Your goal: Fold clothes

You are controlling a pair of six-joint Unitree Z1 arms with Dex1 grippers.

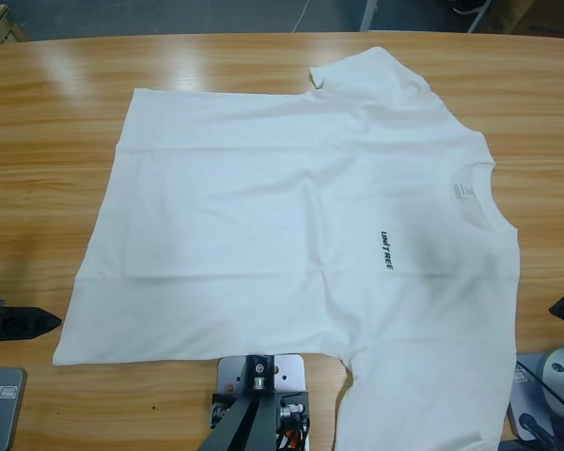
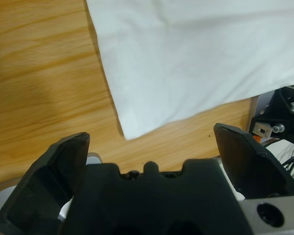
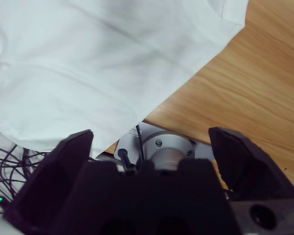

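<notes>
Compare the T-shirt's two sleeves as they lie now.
The far sleeve lies wholly on the table, its hem corner curled up. The near sleeve runs off the table's near edge and partly drapes over rig parts, as the right wrist view shows. Both are white and short, and neither tool touches them.

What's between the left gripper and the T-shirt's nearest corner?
Only bare wooden table. In the left wrist view the left gripper is open, and the T-shirt corner lies just ahead of it with nothing in between.

Long wooden table (image 1: pixel 56 113), grey floor beyond
</notes>
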